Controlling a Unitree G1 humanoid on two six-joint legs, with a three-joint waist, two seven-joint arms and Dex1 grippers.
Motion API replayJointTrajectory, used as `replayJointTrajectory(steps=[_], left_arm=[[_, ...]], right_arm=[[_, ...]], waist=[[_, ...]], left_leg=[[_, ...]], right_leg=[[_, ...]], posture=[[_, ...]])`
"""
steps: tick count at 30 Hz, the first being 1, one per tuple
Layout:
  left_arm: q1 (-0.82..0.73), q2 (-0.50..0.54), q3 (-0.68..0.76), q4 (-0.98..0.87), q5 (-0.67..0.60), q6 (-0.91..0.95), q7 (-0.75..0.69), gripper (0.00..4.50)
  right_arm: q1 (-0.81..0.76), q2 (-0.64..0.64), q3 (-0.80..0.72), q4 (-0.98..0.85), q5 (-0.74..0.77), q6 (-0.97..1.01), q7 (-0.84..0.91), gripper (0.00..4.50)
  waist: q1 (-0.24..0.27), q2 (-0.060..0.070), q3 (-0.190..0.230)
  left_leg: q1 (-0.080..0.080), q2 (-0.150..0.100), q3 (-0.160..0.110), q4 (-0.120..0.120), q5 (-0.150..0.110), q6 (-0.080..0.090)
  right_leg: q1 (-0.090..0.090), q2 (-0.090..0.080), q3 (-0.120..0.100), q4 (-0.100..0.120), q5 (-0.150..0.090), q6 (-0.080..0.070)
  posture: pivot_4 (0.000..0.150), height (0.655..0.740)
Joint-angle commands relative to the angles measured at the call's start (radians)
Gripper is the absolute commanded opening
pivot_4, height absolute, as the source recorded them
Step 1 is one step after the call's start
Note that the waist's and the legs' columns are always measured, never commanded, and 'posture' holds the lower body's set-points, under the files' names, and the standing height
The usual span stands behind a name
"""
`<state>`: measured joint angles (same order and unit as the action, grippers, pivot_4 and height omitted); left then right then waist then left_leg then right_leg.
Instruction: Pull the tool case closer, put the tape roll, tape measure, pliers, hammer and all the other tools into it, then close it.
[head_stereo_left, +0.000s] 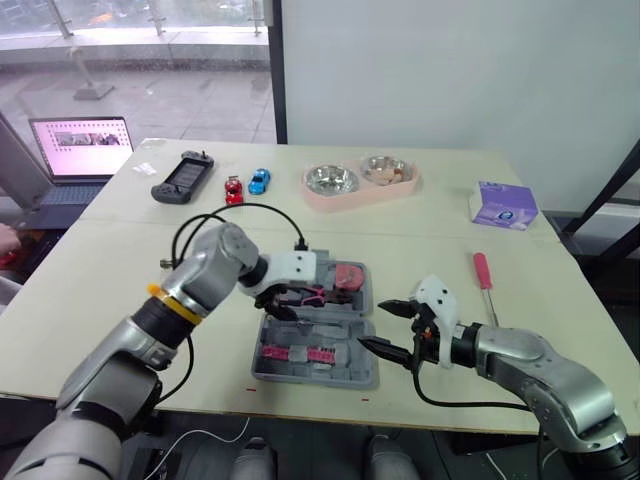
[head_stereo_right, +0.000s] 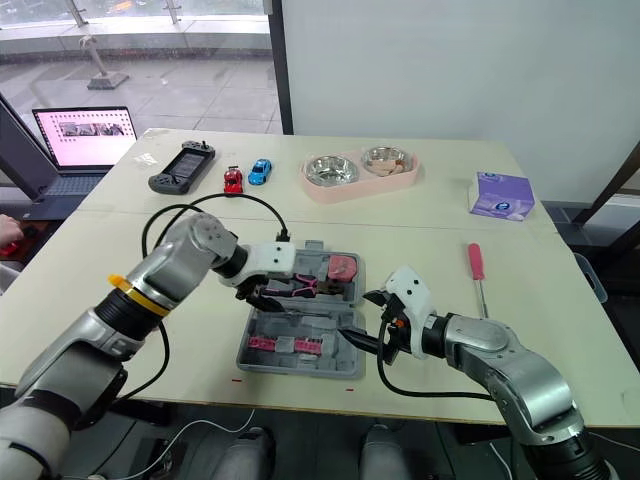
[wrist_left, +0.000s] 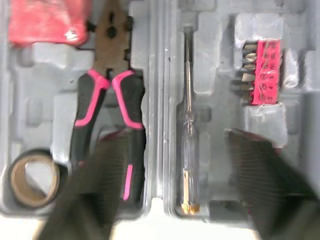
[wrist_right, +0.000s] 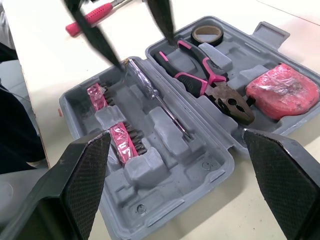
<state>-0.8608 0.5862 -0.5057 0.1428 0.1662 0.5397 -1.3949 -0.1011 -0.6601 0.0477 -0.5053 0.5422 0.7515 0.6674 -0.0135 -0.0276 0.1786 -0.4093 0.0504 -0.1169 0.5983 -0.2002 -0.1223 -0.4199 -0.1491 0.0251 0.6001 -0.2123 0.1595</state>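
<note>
Gaping grey tool case (wrist_right: 200, 162), seemingly half-filled

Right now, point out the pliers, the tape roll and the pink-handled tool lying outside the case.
pliers (wrist_left: 86, 115), left wrist view, on one pink and black handle.
tape roll (wrist_left: 16, 180), left wrist view, on the ring itself.
pink-handled tool (head_stereo_left: 483, 272), left eye view, on its handle.

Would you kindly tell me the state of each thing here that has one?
tool case, open, lid flat.
pliers, closed, in case.
tape roll, in case.
tape measure, in case.
red-handled tool, lying outside case.
laptop, open, screen lit.
left gripper, open over case.
right gripper, open.
</note>
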Motion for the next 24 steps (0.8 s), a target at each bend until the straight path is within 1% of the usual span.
replayJointTrajectory(steps=[1,2,3,6,9,11,14,24], left_arm=[[0.032,0.010,0.086,-0.009,-0.080,-0.007,0.003,1.01],[0.045,0.006,0.110,0.000,-0.103,-0.007,0.012,0.48],[0.061,0.003,0.133,0.010,-0.124,-0.043,0.021,0.04],[0.105,-0.006,0.181,0.025,-0.171,-0.140,0.046,0.04],[0.159,-0.020,0.227,0.029,-0.228,-0.185,0.064,0.04],[0.189,-0.024,0.236,0.038,-0.240,-0.207,0.077,0.04],[0.221,-0.024,0.232,0.066,-0.235,-0.285,0.092,0.04],[0.248,-0.049,0.181,0.157,-0.175,-0.387,0.155,0.04]], right_arm=[[0.001,0.001,-0.025,-0.048,0.013,-0.008,0.001,4.50],[0.000,0.000,-0.026,-0.047,0.013,-0.009,0.002,4.50],[0.000,-0.001,-0.025,-0.046,0.013,-0.009,0.003,4.50],[-0.002,-0.003,-0.025,-0.044,0.012,-0.009,0.005,4.50],[-0.004,-0.006,-0.024,-0.041,0.013,-0.008,0.010,4.50],[-0.005,-0.008,-0.024,-0.039,0.013,-0.007,0.013,4.50],[-0.007,-0.011,-0.024,-0.038,0.012,-0.005,0.017,4.50],[0.001,-0.018,-0.031,-0.049,0.016,0.000,0.016,4.50]], waist=[[0.000,0.000,0.000],[0.000,0.000,0.000],[0.000,0.000,0.000],[0.001,0.000,0.000],[0.001,0.000,0.000],[0.001,0.000,0.000],[0.000,0.000,0.000],[0.002,0.000,0.000]], left_leg=[[0.000,0.000,0.000,0.000,0.000,0.000],[0.000,0.000,0.000,0.000,0.000,0.000],[0.000,0.000,0.000,0.000,0.000,0.000],[0.000,0.000,0.000,0.000,0.000,0.000],[0.000,0.000,0.000,0.000,0.000,0.000],[0.000,0.000,0.000,0.000,0.000,0.000],[0.000,0.000,0.000,0.000,0.000,0.000],[0.000,0.000,0.000,0.000,0.000,0.000]], right_leg=[[0.000,0.000,0.000,0.000,0.000,0.000],[0.000,0.000,0.000,0.000,0.000,0.000],[0.000,0.000,0.000,0.000,0.000,0.000],[0.000,0.000,0.000,0.000,0.001,-0.001],[0.000,0.000,0.000,0.000,0.001,-0.002],[0.000,0.000,0.000,0.000,0.001,-0.002],[0.000,0.000,0.000,0.000,0.001,-0.002],[0.000,0.000,0.000,0.000,0.001,-0.002]], posture=[[0.150,0.7400],[0.150,0.7400],[0.150,0.7400],[0.150,0.7400],[0.150,0.7400],[0.150,0.7400],[0.150,0.7400],[0.150,0.7400]])
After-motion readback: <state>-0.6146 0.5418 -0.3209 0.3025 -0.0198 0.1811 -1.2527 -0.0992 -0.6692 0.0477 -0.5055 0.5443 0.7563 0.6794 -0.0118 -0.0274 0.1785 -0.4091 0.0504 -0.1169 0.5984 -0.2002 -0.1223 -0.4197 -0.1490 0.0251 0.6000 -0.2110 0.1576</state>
